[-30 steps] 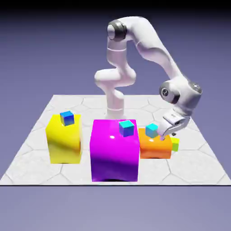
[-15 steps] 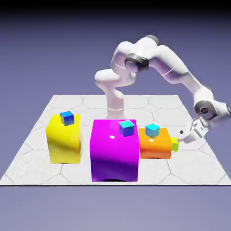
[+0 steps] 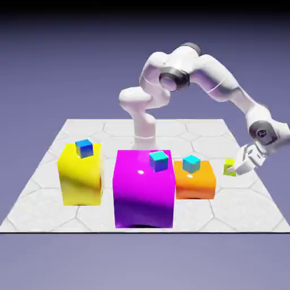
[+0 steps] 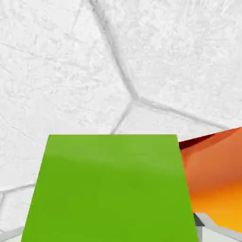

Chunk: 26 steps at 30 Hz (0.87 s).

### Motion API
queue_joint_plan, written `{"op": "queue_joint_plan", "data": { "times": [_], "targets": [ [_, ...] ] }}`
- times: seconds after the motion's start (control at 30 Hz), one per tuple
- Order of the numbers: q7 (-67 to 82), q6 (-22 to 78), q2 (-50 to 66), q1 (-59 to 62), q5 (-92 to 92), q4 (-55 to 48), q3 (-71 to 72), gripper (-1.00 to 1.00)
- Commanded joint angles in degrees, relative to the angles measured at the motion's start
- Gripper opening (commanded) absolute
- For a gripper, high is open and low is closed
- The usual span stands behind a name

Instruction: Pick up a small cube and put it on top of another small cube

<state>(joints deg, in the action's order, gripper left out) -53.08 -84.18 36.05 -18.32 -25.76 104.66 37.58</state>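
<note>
Pincer is seen clamped on the small lime cube, apparently lifted clear of the table near its right edge, beside the orange block.

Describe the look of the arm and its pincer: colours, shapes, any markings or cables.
The arm is glossy white, built of rounded tubular links that meet at bulging joints. Dark grey round caps sit on the joints, one at the elbow and one near the wrist. The pincer is a small white block with two short pale grey fingers. No cables, logos or lettering show in either view.
</note>
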Motion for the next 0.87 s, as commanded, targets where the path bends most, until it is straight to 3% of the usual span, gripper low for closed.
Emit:
{"op": "queue_joint_plan", "data": {
  "times": [0.0,0.33,0.5,0.77,0.8,0.83],
  "targets": [
    [1.1,1.4,-1.9,0.3,1.4,-0.9,-2.1,-1.00],
    [12.8,15.1,-19.6,4.4,15.2,-10.2,-22.8,-1.00],
    [19.8,21.8,-16.7,11.4,14.5,-15.5,-31.0,-1.00],
    [19.2,11.7,-21.2,12.5,14.8,-0.9,-31.4,-1.00],
    [19.2,11.7,-21.2,12.5,14.8,-0.9,-31.4,1.00],
    [19.2,11.7,-21.2,12.5,14.8,-0.9,-31.4,1.00]
  ]
}}
